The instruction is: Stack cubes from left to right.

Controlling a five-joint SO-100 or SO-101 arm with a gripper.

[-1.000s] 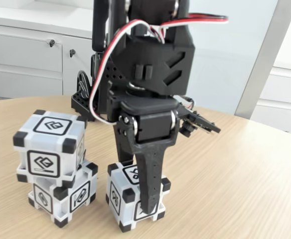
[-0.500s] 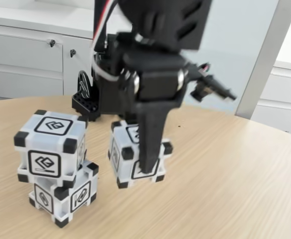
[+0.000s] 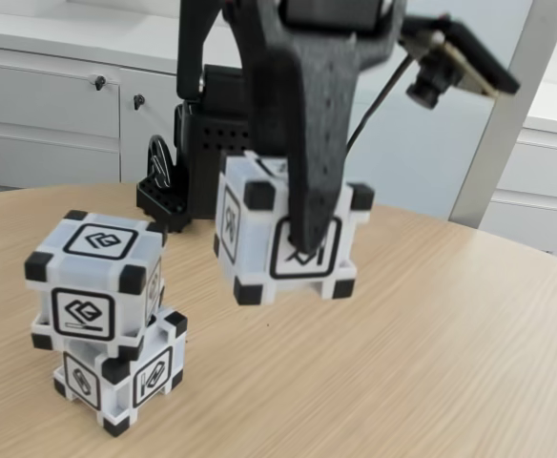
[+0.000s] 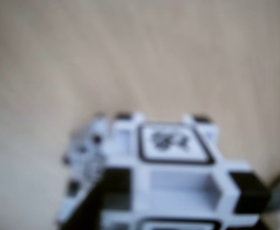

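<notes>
White plastic cube with black corners [image 3: 288, 229] hangs clamped in your end effector [image 3: 309, 239]; the two-cube stack [image 3: 102, 320] waits at eight o'clock, one placement left.

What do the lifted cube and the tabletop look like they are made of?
Lifted cube: likely hard moulded plastic, matte white body with black corner blocks and crisp printed glyph frames. Tabletop: pale wood-look surface with straight, even grain and a smooth low sheen, so probably laminate or veneer; solid wood can't be ruled out.
</notes>
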